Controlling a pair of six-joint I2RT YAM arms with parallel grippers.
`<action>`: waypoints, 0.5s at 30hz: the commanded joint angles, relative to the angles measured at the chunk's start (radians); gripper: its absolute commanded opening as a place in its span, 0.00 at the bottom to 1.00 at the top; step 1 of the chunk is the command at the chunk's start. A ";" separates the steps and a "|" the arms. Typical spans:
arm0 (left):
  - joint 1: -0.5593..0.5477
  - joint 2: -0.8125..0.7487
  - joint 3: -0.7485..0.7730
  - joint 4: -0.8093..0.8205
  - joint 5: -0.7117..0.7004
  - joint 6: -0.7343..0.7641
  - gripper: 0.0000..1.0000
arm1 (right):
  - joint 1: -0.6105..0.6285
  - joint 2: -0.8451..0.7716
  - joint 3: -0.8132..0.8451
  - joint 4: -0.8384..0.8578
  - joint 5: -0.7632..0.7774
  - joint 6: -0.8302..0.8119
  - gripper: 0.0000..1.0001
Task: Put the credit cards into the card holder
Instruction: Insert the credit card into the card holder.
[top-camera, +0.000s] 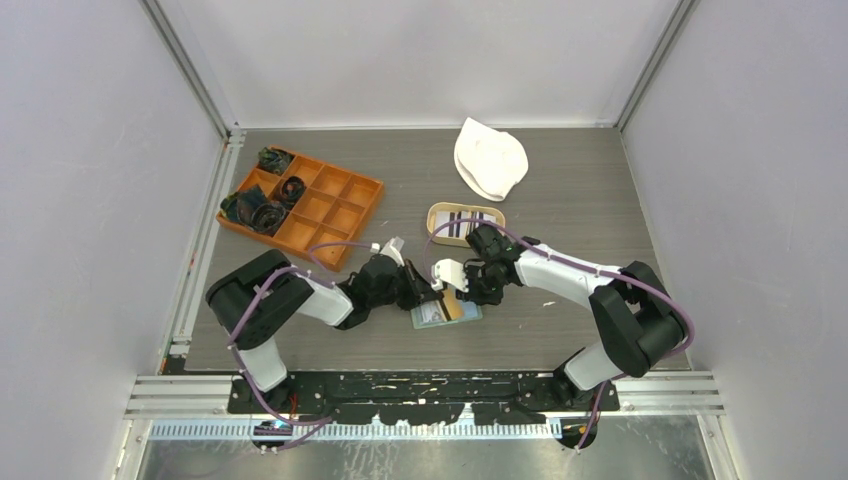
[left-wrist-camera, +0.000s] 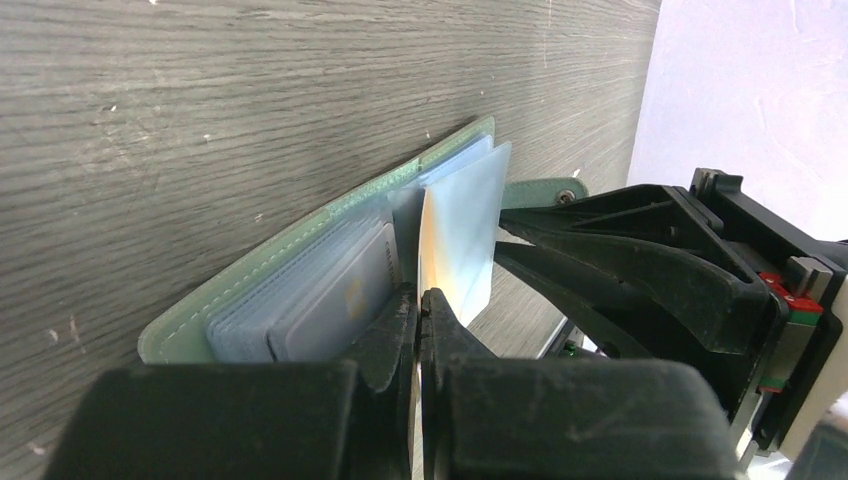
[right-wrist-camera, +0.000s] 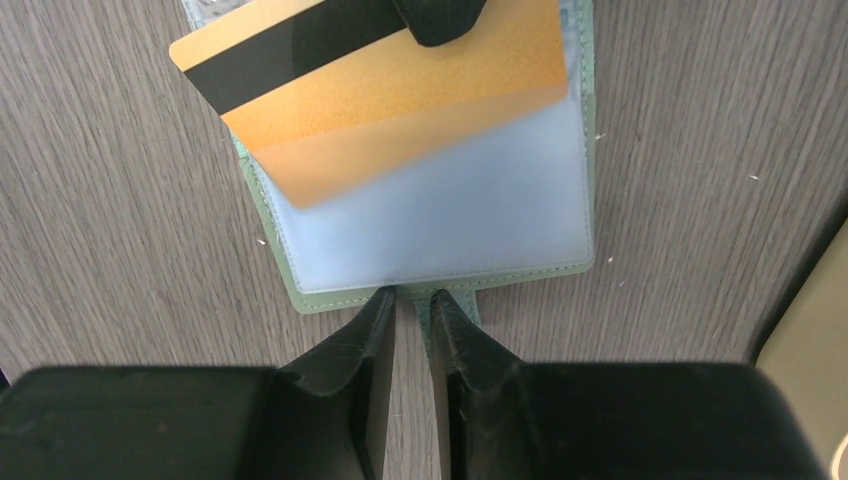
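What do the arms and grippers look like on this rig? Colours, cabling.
Left arm and right arm look alike: white links between chunky black joints, with a thin purple cable looping along each. Left gripper and right gripper are matte black with two tapered fingers.

Only the lower edge of the gold card (right-wrist-camera: 400, 95) lies blurred inside the card holder (right-wrist-camera: 450, 230).

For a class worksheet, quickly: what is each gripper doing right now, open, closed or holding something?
Left gripper: closed, holding the gold card.
Right gripper: jaws nearly together at the card holder edge; grip cannot be told.
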 joint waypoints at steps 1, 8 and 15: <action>0.005 0.049 0.012 0.004 0.032 0.044 0.00 | 0.009 -0.014 0.045 -0.005 0.001 0.022 0.27; 0.018 0.089 0.015 0.035 0.052 0.050 0.00 | 0.003 -0.047 0.075 -0.028 0.011 0.054 0.36; 0.023 0.098 0.019 0.036 0.070 0.055 0.05 | 0.016 -0.146 0.090 -0.081 -0.205 0.083 0.36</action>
